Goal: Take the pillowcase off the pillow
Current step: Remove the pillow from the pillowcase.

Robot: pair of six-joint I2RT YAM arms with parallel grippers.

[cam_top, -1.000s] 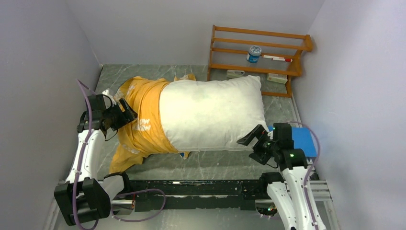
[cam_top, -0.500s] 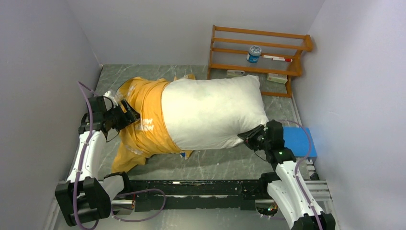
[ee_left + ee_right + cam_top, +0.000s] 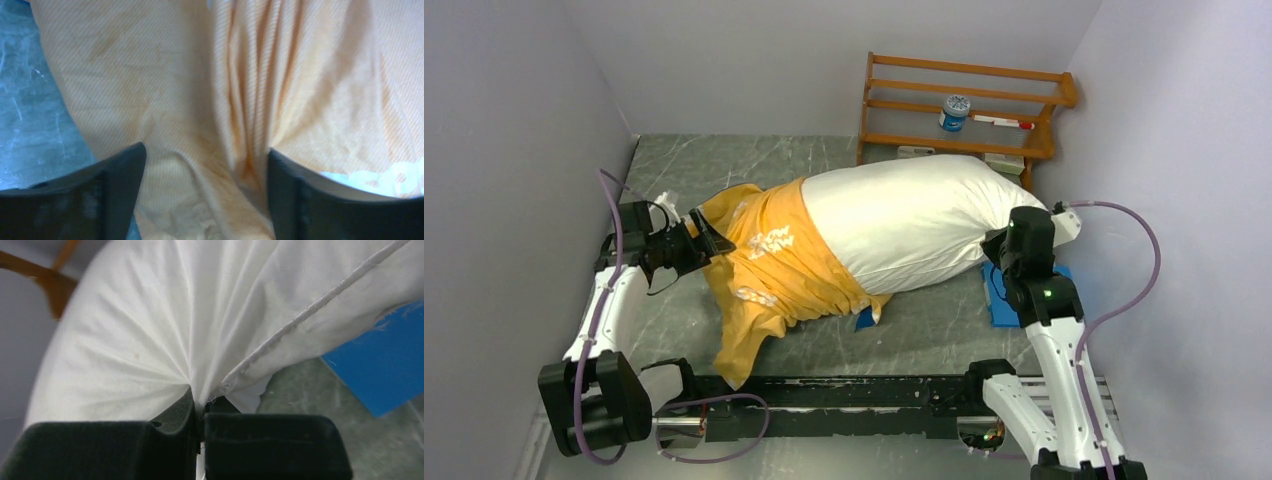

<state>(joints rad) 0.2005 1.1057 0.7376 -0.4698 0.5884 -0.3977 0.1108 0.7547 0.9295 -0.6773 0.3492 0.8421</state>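
The white pillow (image 3: 904, 220) lies slanted across the table, its left half still inside the yellow-orange pillowcase (image 3: 774, 260). My right gripper (image 3: 999, 245) is shut on the pillow's near right corner, and the right wrist view shows the white cloth (image 3: 150, 330) pinched in a fan of creases between the right gripper's (image 3: 200, 407) pads. My left gripper (image 3: 699, 240) is at the pillowcase's left end. In the left wrist view the left gripper (image 3: 206, 150) stands open, with loose orange folds (image 3: 150, 75) between its wide jaws. A blue patch of the pillowcase (image 3: 864, 318) shows underneath.
A flat blue pad (image 3: 1009, 300) lies on the table under my right arm. A wooden shelf (image 3: 964, 100) stands at the back right with a jar (image 3: 955, 112) and a marker (image 3: 1002, 122) on it. Grey walls close in both sides.
My right gripper shut on the pillow's corner and pulled it right and back, dragging pillow and pillowcase rightward. My left gripper's jaws have opened wider and followed slightly right.
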